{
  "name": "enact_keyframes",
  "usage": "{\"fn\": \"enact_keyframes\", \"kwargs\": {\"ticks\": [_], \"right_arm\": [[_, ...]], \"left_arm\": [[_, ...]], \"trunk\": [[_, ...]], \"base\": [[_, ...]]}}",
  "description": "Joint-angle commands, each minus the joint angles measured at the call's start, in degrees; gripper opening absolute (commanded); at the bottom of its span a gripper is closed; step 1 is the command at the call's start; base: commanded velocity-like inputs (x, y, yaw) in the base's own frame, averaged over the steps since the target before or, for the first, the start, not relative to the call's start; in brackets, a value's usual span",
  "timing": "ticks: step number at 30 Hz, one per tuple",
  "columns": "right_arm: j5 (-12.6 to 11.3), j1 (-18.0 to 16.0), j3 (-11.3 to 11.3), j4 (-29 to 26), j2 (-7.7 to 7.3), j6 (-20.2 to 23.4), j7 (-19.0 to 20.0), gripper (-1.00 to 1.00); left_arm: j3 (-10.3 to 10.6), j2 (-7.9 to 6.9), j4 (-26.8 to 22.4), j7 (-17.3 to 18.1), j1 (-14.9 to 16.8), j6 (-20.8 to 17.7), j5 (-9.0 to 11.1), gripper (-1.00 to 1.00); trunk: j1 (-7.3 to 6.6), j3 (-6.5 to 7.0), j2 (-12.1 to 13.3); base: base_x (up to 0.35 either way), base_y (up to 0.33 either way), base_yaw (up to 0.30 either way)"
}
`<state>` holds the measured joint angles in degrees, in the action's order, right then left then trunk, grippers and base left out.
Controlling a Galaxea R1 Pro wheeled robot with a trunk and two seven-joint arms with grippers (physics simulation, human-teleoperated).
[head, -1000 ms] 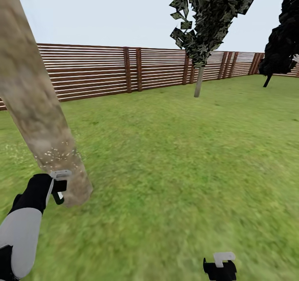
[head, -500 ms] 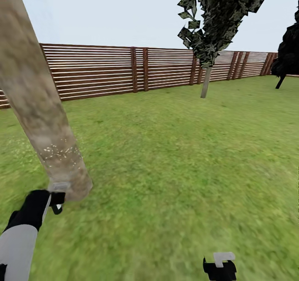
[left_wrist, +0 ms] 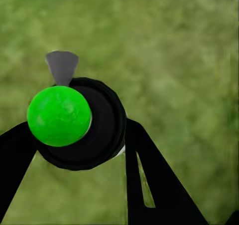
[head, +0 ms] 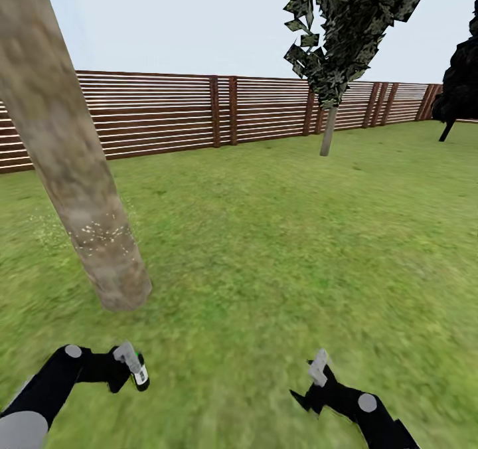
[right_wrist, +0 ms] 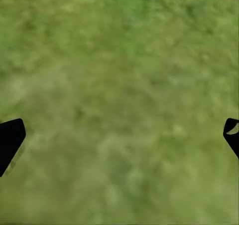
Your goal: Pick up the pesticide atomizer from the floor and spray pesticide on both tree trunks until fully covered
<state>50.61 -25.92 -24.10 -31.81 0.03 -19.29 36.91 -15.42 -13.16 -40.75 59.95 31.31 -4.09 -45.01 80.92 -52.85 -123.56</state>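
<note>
Low in the head view, both arms now reach in from the bottom edge, whereas half a second ago the left end effector (head: pixel 129 364) was raised just beside the foot of the tree trunk (head: pixel 70 163). It now sits lower and well clear of the trunk base, out over the lawn (head: pixel 279 236). The right end effector (head: pixel 318 372) has come further into view, forearm extended, where before only its tip showed at the frame bottom.

The left end effector is clenched on the pesticide atomizer (head: pixel 136 369), which appears in the head view as a small dark body with a green top and a white mark. In the left wrist view the atomizer (left_wrist: pixel 84 122) sits between the two black fingers (left_wrist: pixel 149 175), seen end-on as a dark round body with a grey nozzle and a green ball on it.

The right end effector is released; in the right wrist view its fingertips (right_wrist: pixel 10 137) stand wide apart over bare grass.

Pale specks mark the lower trunk. Whether the atomizer holds liquid cannot be determined. A slatted fence (head: pixel 265 110) and a thin-stemmed tree (head: pixel 332 70) stand beyond.
</note>
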Motion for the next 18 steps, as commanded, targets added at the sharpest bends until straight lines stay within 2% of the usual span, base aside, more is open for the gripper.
{"fn": "enact_keyframes", "kwargs": {"ticks": [1, 2, 3, 5, 6, 7, 8, 9, 10, 12, 14, 16, 18], "right_arm": [[0.6, -0.3, -0.4, -1.5, 0.06, -0.2, 4.1, 1.00], [0.6, -1.5, -0.4, -2.8, 0.06, 0.1, 9.3, 1.00], [0.6, -2.6, -0.3, -3.1, 0.06, 0.2, 11.4, 1.00], [0.6, -3.7, -0.3, -3.2, 0.29, 0.3, 13.6, 1.00], [0.6, -3.9, 0.3, -3.2, 0.66, 0.3, 14.3, 1.00], [0.7, -4.0, 4.0, -3.3, 1.64, 0.3, 15.1, 1.00], [0.7, -4.0, 5.8, -3.3, 2.05, 0.4, 15.2, 1.00], [0.6, -4.0, 8.3, -3.4, 2.68, 1.1, 15.4, -1.00], [0.5, -4.0, 9.9, -3.4, 3.17, 2.4, 15.5, -1.00], [0.5, -4.1, 10.8, -3.5, 3.64, 3.2, 15.6, -1.00], [0.5, -4.5, 11.0, -3.5, 5.34, 3.4, 15.6, -1.00], [0.5, -5.0, 11.2, -3.5, 7.31, 3.5, 15.7, -1.00], [0.5, -5.4, 12.6, -3.5, 8.63, 3.5, 16.9, -1.00]], "left_arm": [[1.1, 0.59, -0.1, 0.9, 0.1, -0.5, -0.3, -1.00], [2.3, 1.49, -0.1, 1.2, 0.1, -0.6, -0.5, -1.00], [2.6, 1.80, -0.1, 1.3, 0.1, -0.6, -0.4, -1.00], [3.7, 2.52, -0.1, 1.5, 0.1, -0.7, -0.4, -1.00], [5.5, 2.72, -0.1, 1.5, 0.1, -0.7, -0.4, -1.00], [9.2, 3.03, 0.0, 1.6, 0.1, -0.8, -0.1, -1.00], [10.3, 3.31, 0.0, 1.6, 0.1, -0.9, -0.1, -1.00], [11.3, 3.90, 0.0, 1.6, 0.1, -0.9, -0.1, -1.00], [11.9, 4.32, 0.0, 1.6, 0.1, -0.9, -0.1, -1.00], [12.2, 4.54, 0.1, 1.6, 0.1, -0.9, -0.2, -1.00], [12.3, 4.74, 0.1, 1.7, 0.1, -0.9, -0.2, -1.00], [12.3, 5.61, 0.1, 1.7, 0.1, -0.7, -0.2, -1.00], [12.4, 6.25, 0.1, 1.8, 0.0, -0.7, -0.2, -1.00]], "trunk": [[-0.01, -0.05, 0.0], [-0.01, -0.05, 0.0], [-0.01, -0.05, 0.0], [-0.01, -0.05, 0.0], [-0.01, -0.05, 0.0], [-0.01, -0.05, 0.0], [-0.01, -0.05, 0.0], [-0.01, -0.05, 0.0], [-0.01, -0.05, 0.0], [-0.01, -0.05, 0.0], [-0.01, -0.05, 0.0], [-0.01, -0.05, 0.0], [-0.01, -0.05, 0.0]], "base": [[0.000, 0.000, 0.000], [0.000, 0.000, 0.000], [0.000, 0.000, 0.000], [0.000, 0.000, 0.000], [0.000, 0.000, 0.000], [0.000, 0.000, 0.000], [0.000, 0.000, 0.000], [0.000, 0.000, 0.000], [0.000, 0.000, 0.000], [0.000, 0.000, 0.000], [0.000, 0.000, 0.000], [0.000, 0.000, 0.000], [0.000, 0.000, 0.000]]}}
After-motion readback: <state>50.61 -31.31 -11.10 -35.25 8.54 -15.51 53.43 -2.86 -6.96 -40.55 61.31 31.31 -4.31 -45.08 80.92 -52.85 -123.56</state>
